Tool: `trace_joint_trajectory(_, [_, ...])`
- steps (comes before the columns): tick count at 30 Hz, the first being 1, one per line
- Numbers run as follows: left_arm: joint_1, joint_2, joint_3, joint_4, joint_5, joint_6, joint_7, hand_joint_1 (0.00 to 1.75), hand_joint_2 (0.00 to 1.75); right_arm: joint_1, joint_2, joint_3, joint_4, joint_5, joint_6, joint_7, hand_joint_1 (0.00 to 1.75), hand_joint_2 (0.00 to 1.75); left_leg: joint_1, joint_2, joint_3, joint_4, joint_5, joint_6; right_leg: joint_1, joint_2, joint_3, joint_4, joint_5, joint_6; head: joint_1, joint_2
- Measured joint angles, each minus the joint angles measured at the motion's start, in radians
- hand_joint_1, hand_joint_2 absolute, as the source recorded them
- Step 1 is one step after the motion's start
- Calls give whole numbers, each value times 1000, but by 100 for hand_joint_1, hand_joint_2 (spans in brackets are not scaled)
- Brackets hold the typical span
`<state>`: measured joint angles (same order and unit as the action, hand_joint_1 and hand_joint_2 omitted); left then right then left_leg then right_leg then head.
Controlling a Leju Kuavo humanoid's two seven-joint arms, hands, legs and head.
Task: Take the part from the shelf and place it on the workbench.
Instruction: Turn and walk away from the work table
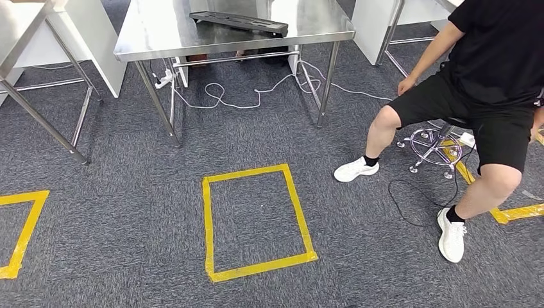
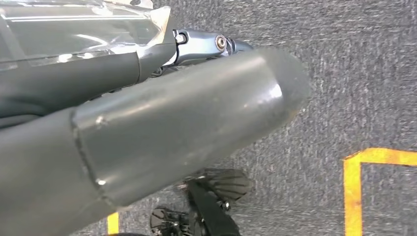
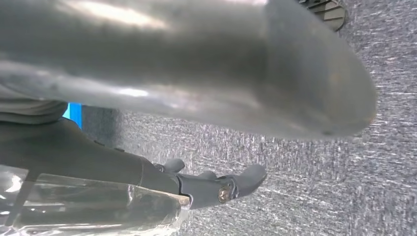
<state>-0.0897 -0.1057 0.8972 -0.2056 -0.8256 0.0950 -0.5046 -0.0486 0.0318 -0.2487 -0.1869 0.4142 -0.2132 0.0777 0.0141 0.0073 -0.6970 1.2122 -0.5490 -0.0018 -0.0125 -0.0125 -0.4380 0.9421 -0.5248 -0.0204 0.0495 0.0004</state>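
Observation:
A long, flat black part [image 1: 238,22] lies on the steel workbench [image 1: 160,32] at the far side of the head view. My left hand [image 2: 172,123] hangs over the grey carpet. Its thick grey thumb and darker fingers [image 2: 206,44] are stretched out with nothing in them. My right hand [image 3: 196,73] hangs over the carpet too, with its thumb and fingers [image 3: 236,182] extended and nothing between them.
A person [image 1: 487,77] sits on a wheeled stool [image 1: 436,144] at the right, legs stretched onto the carpet. A yellow tape rectangle [image 1: 256,221] marks the floor in front of the workbench. White cables [image 1: 256,96] trail under it. Another steel table frame [image 1: 45,96] stands at the left.

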Motion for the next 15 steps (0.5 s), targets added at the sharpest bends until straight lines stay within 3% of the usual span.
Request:
trace_joint_trajectory(1, [0, 0, 0, 0, 0, 1, 1, 0, 0, 1, 0, 0, 0, 0, 0, -1, 0, 0, 0, 0, -11, 52, -21, -2, 2, 0, -9, 2, 5, 0, 0, 0])
trace_joint_trajectory(2, [0, 0, 0, 0, 0, 1, 2, 0, 0, 3, 0, 0, 0, 0, 0, -2, 0, 0, 0, 0, -7, 71, -22, -2, 4, 0, -16, 6, 8, 0, 0, 0])
trace_joint_trajectory(3, [0, 0, 0, 0, -1, 1, 3, 0, 0, 5, 0, 0, 0, 0, 0, -2, 0, 0, 0, -1, 19, 48, -5, -1, 5, 3, -23, 10, 10, 1, 0, 0])
trace_joint_trajectory(4, [0, 0, 0, 0, -1, 1, 3, 0, 0, 5, 0, 0, 0, 0, 0, -2, 0, 0, 0, -5, 60, -7, 21, 2, 5, 6, -26, 15, 12, 2, 0, 0])
trace_joint_trajectory(6, [-1, 1, 0, 0, -1, 1, 4, 0, 0, 3, 1, 0, 0, 0, 1, -2, 0, 0, 3, -39, 151, -148, 55, 12, 7, 17, -35, 24, 14, 6, 0, 0])
trace_joint_trajectory(8, [-1, 2, -1, 0, -2, 3, 6, 0, 0, -2, 2, 0, 0, 0, 3, 0, 0, 0, 2, -61, 190, -214, 58, 22, 8, 29, -46, 28, 20, 14, 1, 0])
trace_joint_trajectory(10, [0, 2, -1, 0, -3, 4, 9, 0, 0, -5, 3, 0, 0, 0, 4, 3, 0, 0, 0, -45, 192, -226, 62, 30, 11, 43, -55, 28, 26, 26, 1, 0])
trace_joint_trajectory(12, [-1, 0, -3, 0, -4, 6, 10, 0, 0, -5, 4, 0, 0, 0, 5, 6, 0, 0, 4, -24, 192, -244, 72, 42, 13, 41, -76, 55, 11, 33, 2, 0])
trace_joint_trajectory(13, [-2, 0, -4, 0, -5, 7, 11, 0, 0, -4, 3, 0, 0, 0, 5, 8, 0, 0, 6, -13, 191, -251, 77, 46, 12, 35, -100, 99, -11, 32, 4, 0])
trace_joint_trajectory(15, [-2, 0, -7, 0, -8, 8, 13, 0, 0, -3, 2, 0, 0, 0, 6, 12, 0, 0, 5, 8, 184, -253, 81, 50, 5, 27, -173, 236, -68, 29, 6, 0])
